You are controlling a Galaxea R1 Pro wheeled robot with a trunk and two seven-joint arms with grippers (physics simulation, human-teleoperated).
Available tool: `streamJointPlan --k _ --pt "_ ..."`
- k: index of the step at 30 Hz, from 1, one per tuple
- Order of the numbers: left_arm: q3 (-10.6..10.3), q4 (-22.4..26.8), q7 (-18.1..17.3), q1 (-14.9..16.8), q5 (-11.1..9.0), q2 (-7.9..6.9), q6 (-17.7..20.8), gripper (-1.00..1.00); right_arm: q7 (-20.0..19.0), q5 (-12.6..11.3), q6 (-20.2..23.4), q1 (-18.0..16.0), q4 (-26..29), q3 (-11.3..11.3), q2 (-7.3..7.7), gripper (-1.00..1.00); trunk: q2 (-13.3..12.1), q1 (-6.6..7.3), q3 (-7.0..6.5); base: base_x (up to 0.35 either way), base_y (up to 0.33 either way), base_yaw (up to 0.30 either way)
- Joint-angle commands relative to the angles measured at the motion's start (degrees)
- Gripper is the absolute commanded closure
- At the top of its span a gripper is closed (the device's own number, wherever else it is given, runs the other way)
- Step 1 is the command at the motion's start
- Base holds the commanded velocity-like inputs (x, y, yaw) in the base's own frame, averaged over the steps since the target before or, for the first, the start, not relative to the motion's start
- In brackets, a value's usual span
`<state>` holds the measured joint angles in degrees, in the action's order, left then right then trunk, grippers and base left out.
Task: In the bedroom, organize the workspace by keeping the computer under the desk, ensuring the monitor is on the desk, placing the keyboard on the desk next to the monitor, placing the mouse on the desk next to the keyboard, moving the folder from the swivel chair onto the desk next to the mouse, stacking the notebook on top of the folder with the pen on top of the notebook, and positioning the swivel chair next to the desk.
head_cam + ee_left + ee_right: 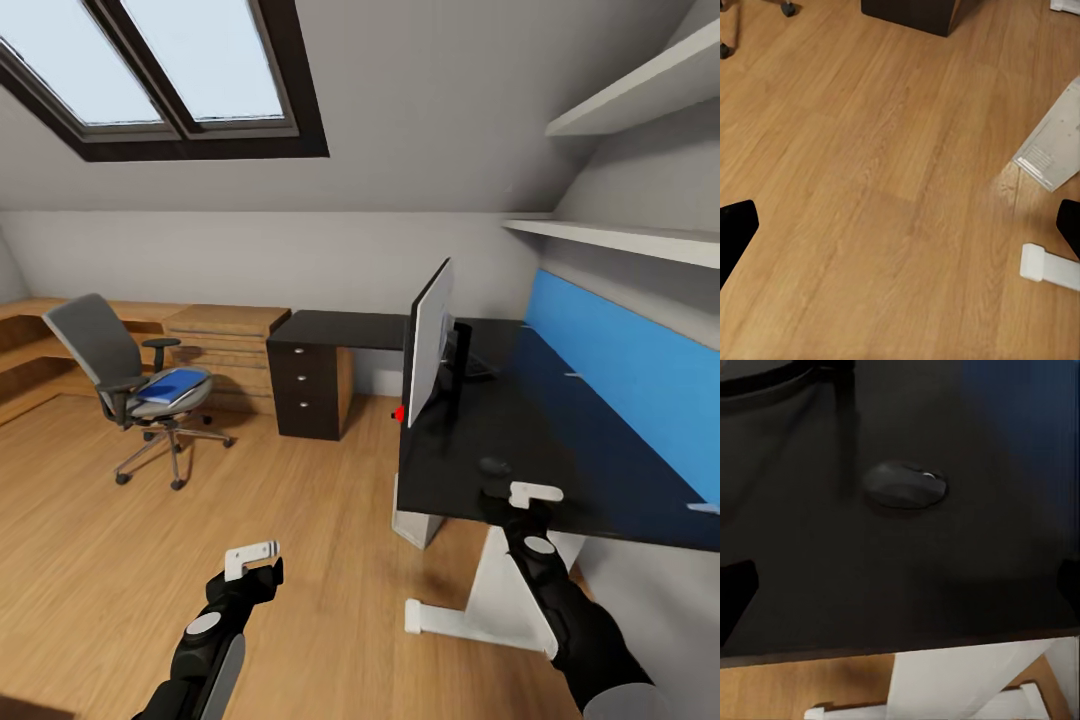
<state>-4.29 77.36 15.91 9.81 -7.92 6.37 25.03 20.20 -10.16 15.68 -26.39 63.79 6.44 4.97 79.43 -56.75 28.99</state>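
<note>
The black-topped desk (pixel 560 440) fills the right side, with the monitor (pixel 428 340) standing edge-on on it, its silver back facing right. The dark mouse (pixel 494 466) (pixel 905 484) lies near the desk's front edge. My right gripper (pixel 530 495) hovers open just short of it, over that edge. Across the room, the grey swivel chair (pixel 110 360) carries the blue folder (pixel 172 384) on its seat. My left gripper (pixel 252 560) hangs open over the wood floor, holding nothing. A pale grey box (pixel 418 522), possibly the computer, stands under the desk corner. The keyboard is on the desk behind the monitor; notebook and pen are out of view.
The desk's dark drawer unit (pixel 308 385) stands at its far end and its white leg (pixel 490 600) is by my right arm. Low light-wood cabinets (pixel 225 340) line the back wall. Wall shelves (pixel 620 235) and a blue panel (pixel 620 370) sit above the desk.
</note>
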Motion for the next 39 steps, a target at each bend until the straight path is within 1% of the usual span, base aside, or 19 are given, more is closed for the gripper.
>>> streamJointPlan --k 1,3,4,6,8,9,10,12,15,17,19,21,26,33,34,39 --pt "-0.10 0.08 0.53 0.04 -0.60 0.00 0.18 -1.00 0.40 -0.35 -0.07 -0.38 -0.61 0.25 0.29 -1.00 0.04 0.00 0.06 0.082 -0.001 0.000" --pt "-0.10 0.07 0.53 0.04 -0.60 0.01 0.13 -1.00 0.06 -0.13 -0.82 -1.94 -3.56 0.24 0.82 -1.00 0.04 0.00 0.06 0.195 -0.001 0.000" --pt "-0.13 0.07 0.53 0.04 -0.60 0.02 0.12 -1.00 -0.34 -0.20 -1.08 -3.34 -6.15 0.24 0.99 -1.00 0.04 0.00 0.06 0.271 0.000 0.000" --pt "-0.15 0.07 0.53 0.04 -0.60 0.03 0.11 -1.00 -0.87 -0.23 -1.18 -4.30 -7.89 0.24 1.06 -1.00 0.04 0.00 0.06 0.285 0.000 0.000" --pt "-0.17 0.07 0.53 0.04 -0.60 0.04 0.11 -1.00 -2.06 -0.26 -1.26 -5.68 -10.34 0.18 1.19 -1.00 0.04 0.00 0.06 0.302 0.000 0.000" --pt "-0.18 0.07 0.53 0.04 -0.60 0.04 0.11 -1.00 -3.47 -0.28 -1.33 -6.91 -12.67 0.08 1.49 -1.00 0.04 0.00 0.06 0.312 0.000 0.000" --pt "-0.18 0.07 0.53 0.04 -0.60 0.04 0.11 -1.00 -3.90 -0.28 -1.35 -7.28 -13.44 0.06 1.62 -1.00 0.04 0.00 0.06 0.314 0.000 0.000" --pt "-0.19 0.07 0.53 0.04 -0.60 0.04 0.11 -1.00 -5.62 -0.34 -2.18 -9.02 -17.11 0.00 2.08 -1.00 0.04 0.00 0.06 0.318 0.000 0.000" --pt "-0.19 0.07 0.53 0.04 -0.60 0.04 0.11 -1.00 -6.40 -0.38 -3.97 -10.50 -20.58 -0.01 2.22 -1.00 0.04 0.00 0.06 0.314 0.000 0.000" --pt "-0.19 0.07 0.53 0.04 -0.60 0.04 0.11 -1.00 -6.81 -0.48 -5.54 -12.39 -24.98 -0.02 2.25 -1.00 0.04 0.00 0.06 0.191 0.000 0.000" --pt "-0.19 0.07 0.53 0.04 -0.60 0.04 0.11 -1.00 -7.02 -0.51 -6.14 -13.39 -27.23 -0.02 2.24 -1.00 0.04 0.00 0.06 0.107 0.000 0.000" --pt "-0.19 0.07 0.53 0.04 -0.60 0.04 0.11 -1.00 -7.67 -0.54 -6.88 -15.16 -31.07 -0.02 2.19 -1.00 0.04 0.00 0.06 0.050 0.000 0.000" --pt "-0.19 0.07 0.53 0.04 -0.60 0.04 0.11 -1.00 -8.99 -0.56 -7.15 -16.85 -34.61 -0.07 2.15 -1.00 0.04 0.00 0.06 0.016 0.000 0.000" --pt "-0.19 0.07 0.53 0.04 -0.60 0.04 0.10 -1.00 -9.13 -0.65 -6.85 -17.43 -35.24 -0.16 2.19 -1.00 0.04 0.00 0.06 0.002 0.000 0.000" --pt "-0.19 0.07 0.53 0.04 -0.60 0.04 0.10 -1.00 -9.13 -1.13 -6.77 -17.53 -35.34 -0.71 2.22 -1.00 0.04 0.00 0.06 0.000 0.000 0.000" --pt "-0.19 0.07 0.53 0.04 -0.60 0.04 0.10 -1.00 -9.13 -1.71 -6.68 -18.16 -36.40 -1.21 2.31 -1.00 0.04 0.00 0.06 0.000 0.000 0.000"
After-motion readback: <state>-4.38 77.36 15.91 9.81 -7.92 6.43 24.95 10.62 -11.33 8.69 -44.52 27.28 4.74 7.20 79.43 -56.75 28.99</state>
